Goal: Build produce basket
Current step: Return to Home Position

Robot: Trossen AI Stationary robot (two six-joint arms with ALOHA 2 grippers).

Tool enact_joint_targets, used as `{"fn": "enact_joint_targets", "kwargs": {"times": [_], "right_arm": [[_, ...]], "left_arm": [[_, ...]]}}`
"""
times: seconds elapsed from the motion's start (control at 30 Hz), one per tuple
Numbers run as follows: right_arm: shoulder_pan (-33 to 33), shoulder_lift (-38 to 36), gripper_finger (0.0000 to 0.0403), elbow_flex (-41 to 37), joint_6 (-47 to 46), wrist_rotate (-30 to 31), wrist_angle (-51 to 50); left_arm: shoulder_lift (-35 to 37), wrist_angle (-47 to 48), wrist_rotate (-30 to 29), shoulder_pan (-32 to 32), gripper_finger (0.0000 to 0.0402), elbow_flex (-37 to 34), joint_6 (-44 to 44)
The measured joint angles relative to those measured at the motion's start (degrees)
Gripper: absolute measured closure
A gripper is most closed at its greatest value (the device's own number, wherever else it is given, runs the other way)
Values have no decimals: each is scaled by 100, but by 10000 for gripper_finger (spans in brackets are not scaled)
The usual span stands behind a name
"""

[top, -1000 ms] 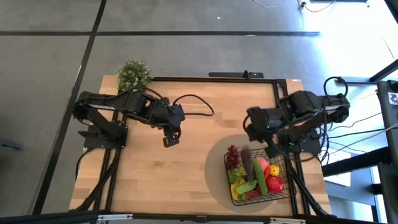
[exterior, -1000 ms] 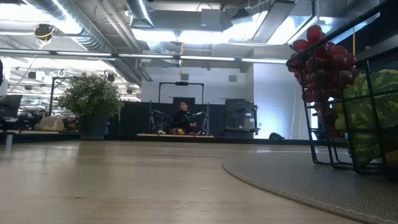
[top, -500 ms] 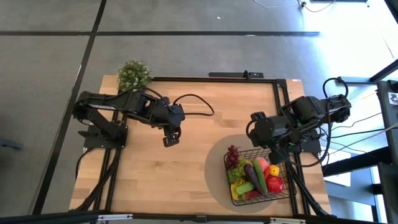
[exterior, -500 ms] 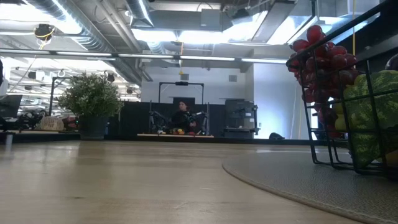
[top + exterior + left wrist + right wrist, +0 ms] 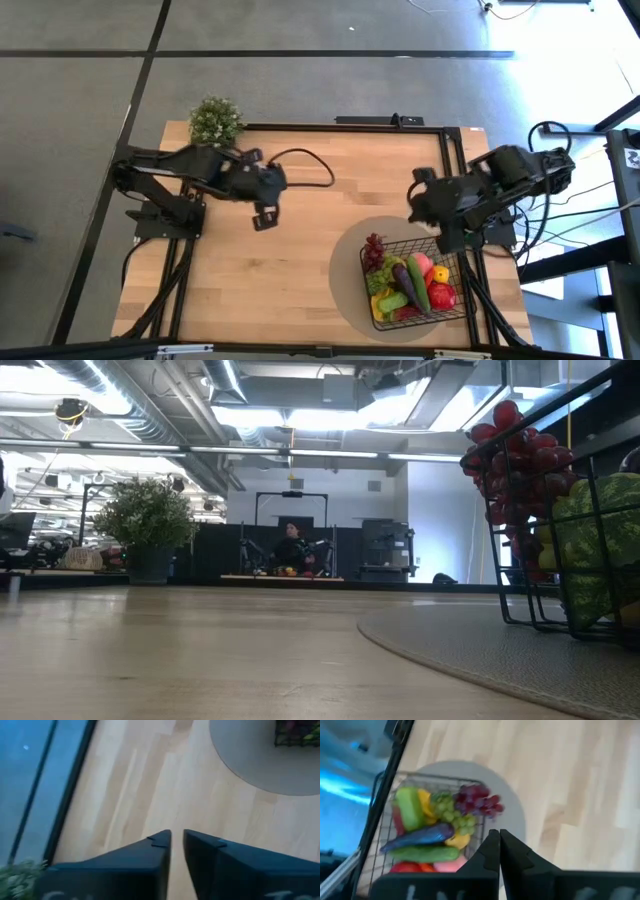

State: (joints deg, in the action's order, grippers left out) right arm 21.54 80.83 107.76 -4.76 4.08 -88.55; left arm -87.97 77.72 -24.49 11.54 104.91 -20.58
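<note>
As it stands upright on a round grey mat (image 5: 345, 288), the small rectangular black wire-mesh basket (image 5: 425, 317) occupies the near right part of the light wooden table (image 5: 300, 270). Its long axis runs roughly from the table's left to its right, turned a little off square.

Toy produce fills it. A dark purple eggplant (image 5: 399, 273) and a long green cucumber (image 5: 418, 288) lie side by side in the middle. Both are stretched along the basket's short way, from far rim toward near rim with a slight slant; which end is the stem cannot be told. A bunch of dark red grapes (image 5: 374, 250) sits in the far left corner and rises above the wire in the low view. Green grapes (image 5: 451, 812) lie just beside them, a pink peach (image 5: 423, 264) is near the far rim, and a red apple (image 5: 441, 296) is toward the right wall.

Just beyond the basket's far rim, the right gripper (image 5: 444, 238) hangs above the mat, its fingers pressed together and empty. The left gripper (image 5: 264, 217) hovers over bare wood in the table's left half, well apart from the basket. Its fingers are drawn together with only a thin slit between them, and they hold nothing.

A leafy green potted plant (image 5: 215, 121) stands at the far left corner. In the room behind the table, a person (image 5: 292, 546) sits far off.
</note>
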Motion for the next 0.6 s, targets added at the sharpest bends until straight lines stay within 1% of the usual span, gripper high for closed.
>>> {"fn": "enact_joint_targets", "kwargs": {"times": [0.07, 0.1, 0.2, 0.33, 0.47, 0.6], "right_arm": [[-7, -199, 403, 5, -103, 182, 52], [-7, -306, 403, 5, -107, 263, 74], [-4, -736, 403, 5, -149, 371, 234], [-4, -1350, 403, -146, -254, 389, 748], [-4, -1987, 403, -709, -407, 389, 1337], [-4, -2668, 403, -1635, -414, 389, 2107]], "left_arm": [[119, 122, -187, 61, 386, 23, 1], [165, 241, -294, 102, 393, 18, -9], [322, 620, -550, 233, 395, 2, -244], [832, 948, -662, 455, 400, -89, -741], [1466, 912, -664, 783, 401, -554, -1107], [2294, 692, -830, 1128, 401, -1344, -1762]]}}
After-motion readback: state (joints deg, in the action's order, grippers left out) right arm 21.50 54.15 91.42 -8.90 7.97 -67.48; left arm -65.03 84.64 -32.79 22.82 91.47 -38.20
